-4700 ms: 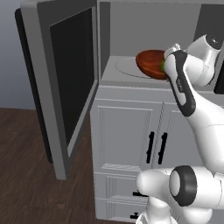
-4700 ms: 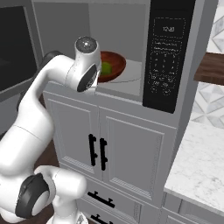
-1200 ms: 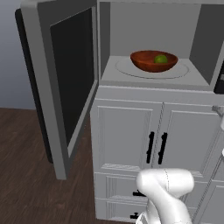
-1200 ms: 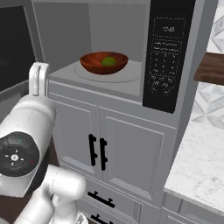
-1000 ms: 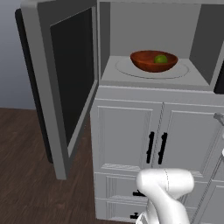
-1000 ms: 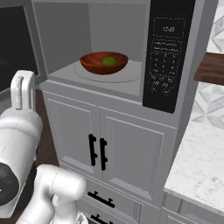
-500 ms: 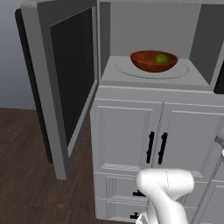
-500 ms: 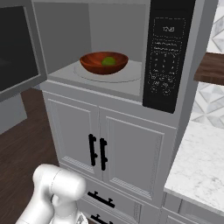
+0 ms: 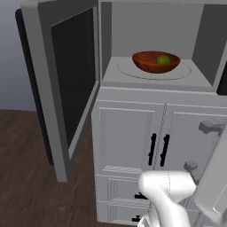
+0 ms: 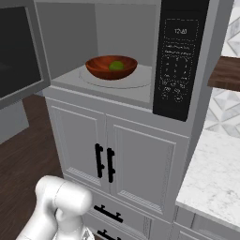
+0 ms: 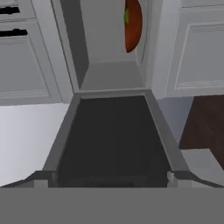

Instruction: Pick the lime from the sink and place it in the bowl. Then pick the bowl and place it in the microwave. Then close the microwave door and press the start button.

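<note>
The reddish-brown bowl (image 9: 155, 62) (image 10: 111, 67) sits on the white turntable (image 9: 186, 72) inside the microwave (image 9: 155, 26), with the lime (image 9: 163, 60) (image 10: 116, 65) lying in it. The microwave door (image 9: 66, 84) (image 10: 18, 51) stands swung wide open to the left. In the hand view, which is rolled sideways, my gripper (image 11: 107, 180) is open and holds nothing. It faces the door's dark window (image 11: 111, 140), and the bowl (image 11: 133, 26) shows beyond it. The black keypad panel (image 10: 177, 70) is on the microwave's right. The sink is out of view.
White cabinet doors with black handles (image 9: 158, 150) (image 10: 104, 163) stand below the microwave. A marble counter (image 10: 211, 183) lies at the right. Dark wood floor (image 9: 26, 177) spreads to the left under the open door. My arm's white elbow (image 9: 170, 188) is low in front of the cabinet.
My arm has drawn back from the bowl in the microwave and swung left, out of the right base view. The bowl and lime have settled on the turntable, and the door has not moved.
</note>
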